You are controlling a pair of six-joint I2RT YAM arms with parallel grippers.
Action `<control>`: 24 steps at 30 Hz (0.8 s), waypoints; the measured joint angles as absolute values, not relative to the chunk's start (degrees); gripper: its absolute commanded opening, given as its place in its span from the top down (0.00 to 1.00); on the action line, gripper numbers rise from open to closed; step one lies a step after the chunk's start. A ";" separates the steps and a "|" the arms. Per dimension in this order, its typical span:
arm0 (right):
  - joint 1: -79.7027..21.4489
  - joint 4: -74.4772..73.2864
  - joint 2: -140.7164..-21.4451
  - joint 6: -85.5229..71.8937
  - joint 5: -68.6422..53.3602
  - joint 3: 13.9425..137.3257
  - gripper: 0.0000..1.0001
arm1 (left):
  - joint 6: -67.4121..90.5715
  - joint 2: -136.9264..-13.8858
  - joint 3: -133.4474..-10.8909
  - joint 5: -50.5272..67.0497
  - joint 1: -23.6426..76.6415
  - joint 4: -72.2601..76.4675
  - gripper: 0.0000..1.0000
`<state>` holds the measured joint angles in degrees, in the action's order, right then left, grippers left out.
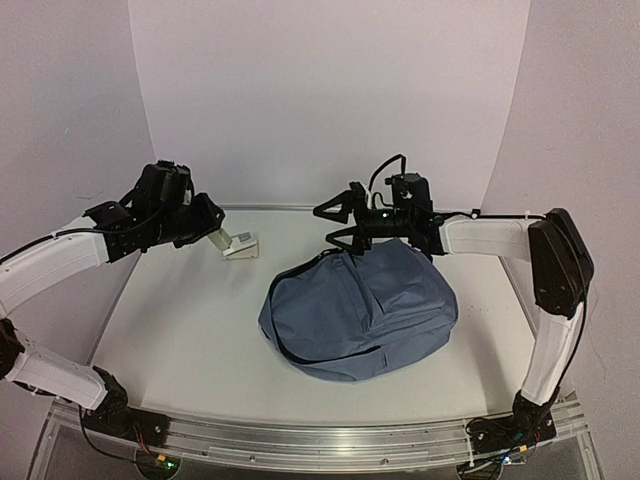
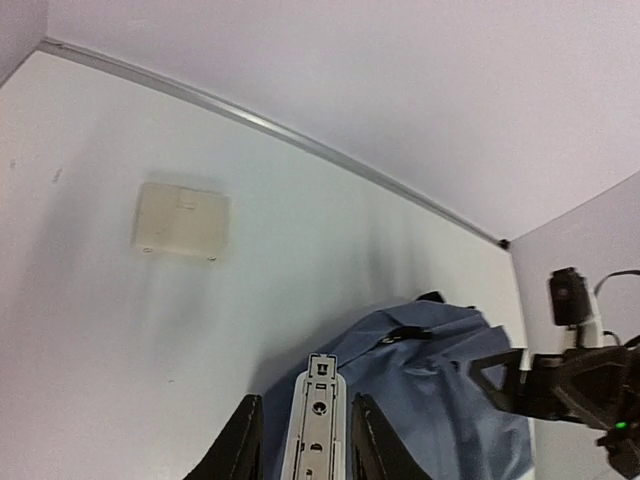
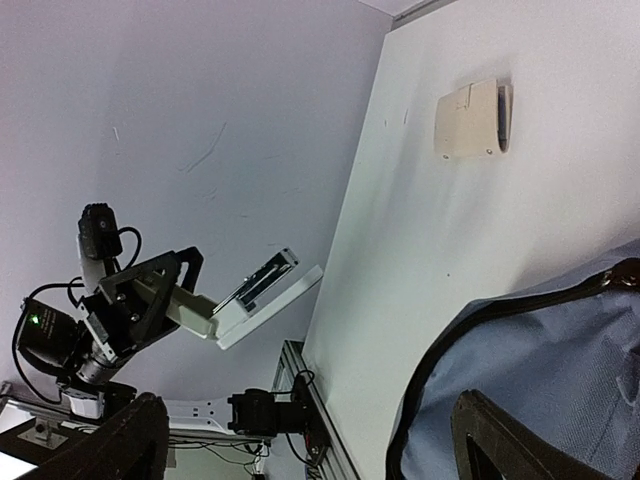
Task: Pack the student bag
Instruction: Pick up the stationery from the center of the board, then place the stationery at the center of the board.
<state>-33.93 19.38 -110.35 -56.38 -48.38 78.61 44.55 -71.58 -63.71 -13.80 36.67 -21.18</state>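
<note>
Fingers (image 2: 245, 440) of your left gripper (image 2: 306, 425): two dark tips at the bottom edge of the left wrist view. They are clamped on either side of a long pale grey plastic piece (image 2: 318, 420) with a channelled face, stapler-like in shape. In the top view you find this gripper at left of centre, held above the table. The pale piece (image 1: 216, 238) sticks out of it toward the lower right.

Your right gripper (image 1: 328, 226): upper centre of the top view, jaws spread wide with nothing between them, hanging just over the bag's far edge. In the right wrist view its dark fingers (image 3: 495, 440) sit near the two bottom corners of the frame.

Student bag (image 1: 360, 310): a large, soft, blue-grey fabric backpack with black zipper lines. It lies slumped on the white table (image 1: 180, 330), right of centre in the top view and at the lower right of both wrist views. A black-edged seam curves along its upper side; you cannot tell whether it is unzipped.

Small cream rectangular box (image 1: 242, 247): rests on the table at upper centre-left of the top view. It sits near the tip of the held piece and apart from the bag.
</note>
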 measured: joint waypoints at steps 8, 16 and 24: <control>-34.06 12.33 -107.25 -48.33 -50.99 79.28 0.02 | 37.98 -74.12 -62.30 -23.77 36.67 -25.94 1.00; -32.80 7.56 -104.29 -41.83 -52.18 81.04 0.02 | 34.08 -76.26 -53.18 -25.83 36.65 -22.33 1.00; -32.05 6.33 -104.01 -40.66 -52.52 81.12 0.02 | 34.15 -81.87 -52.00 -24.51 36.67 -20.79 1.00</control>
